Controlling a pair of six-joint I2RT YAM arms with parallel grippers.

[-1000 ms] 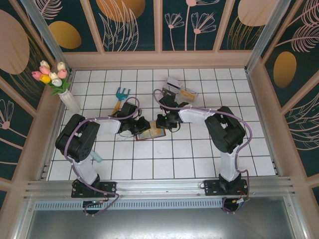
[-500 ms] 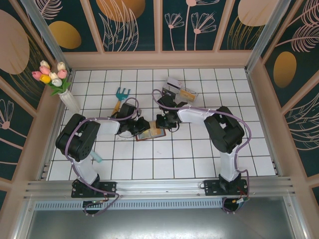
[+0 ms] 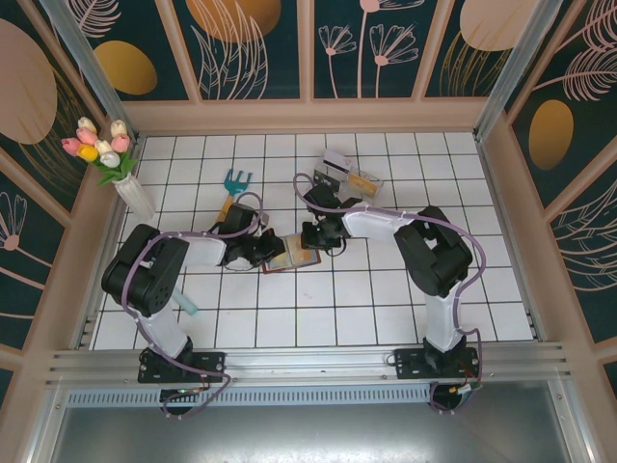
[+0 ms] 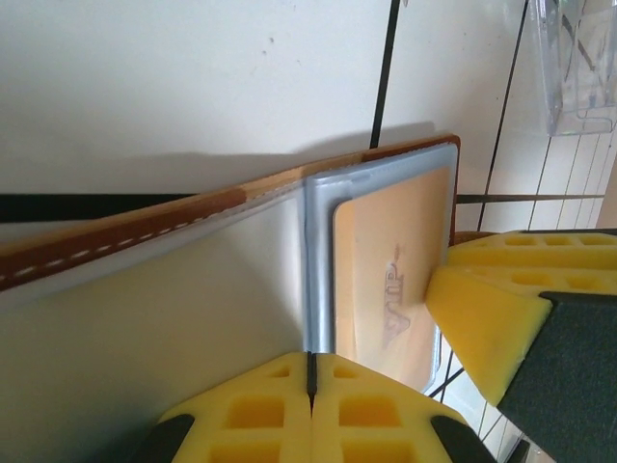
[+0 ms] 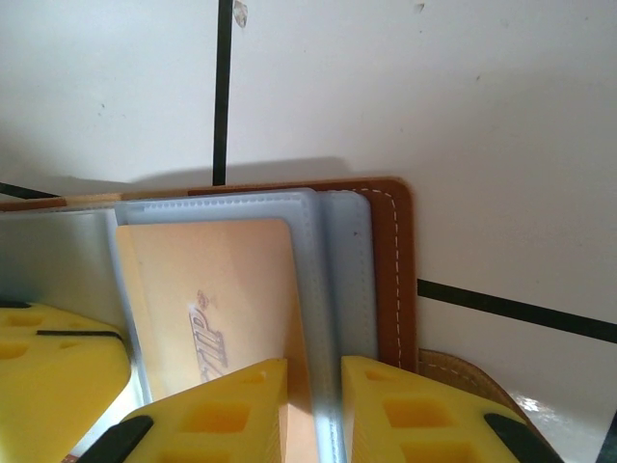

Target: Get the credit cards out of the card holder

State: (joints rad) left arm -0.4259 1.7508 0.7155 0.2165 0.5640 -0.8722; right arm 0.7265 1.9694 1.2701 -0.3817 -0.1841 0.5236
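Yellowish card is sitting in the card holder; my right claw is part open at its edge, left claw closed beside, risking the holder dragging along.

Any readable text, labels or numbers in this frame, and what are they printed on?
"VIP": embossed on the yellowish card in the card holder, read in both wrist views.
Clear box at the back: contents show no text that can be read from the top view, too small.
Nothing else carries lettering.
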